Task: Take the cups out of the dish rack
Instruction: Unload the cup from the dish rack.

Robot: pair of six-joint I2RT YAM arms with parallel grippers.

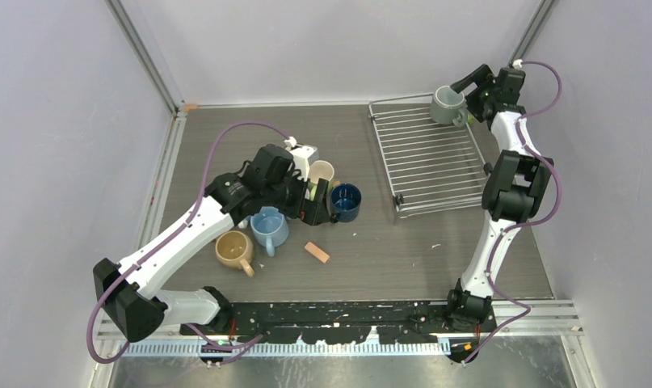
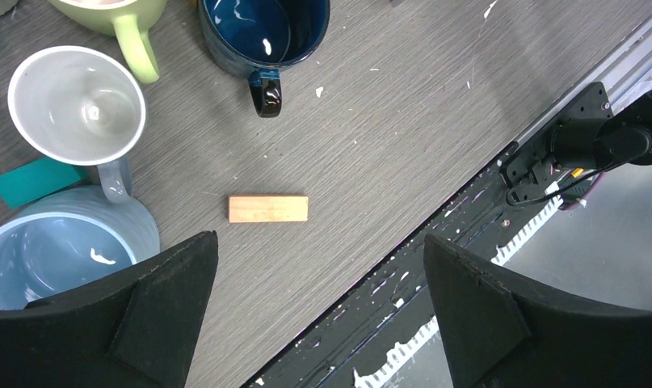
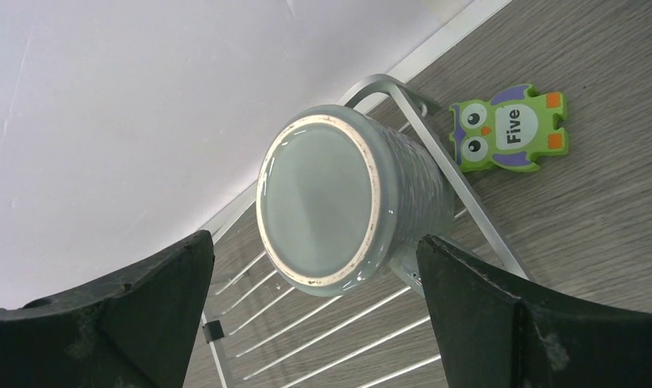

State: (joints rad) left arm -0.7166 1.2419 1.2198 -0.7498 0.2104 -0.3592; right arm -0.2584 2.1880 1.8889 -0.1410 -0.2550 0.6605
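While right tool gapes | grey-green cup centred just ahead

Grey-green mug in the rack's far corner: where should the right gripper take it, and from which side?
Probably across the round body of the grey-green mug, just behind the flat, ringed end facing the wrist camera, coming straight at that end. The mug lies tilted against the dish rack corner rail, and the open right gripper frames it. Its handle is visible.

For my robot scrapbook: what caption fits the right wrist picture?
Open right gripper facing a grey-green mug at the dish rack corner.
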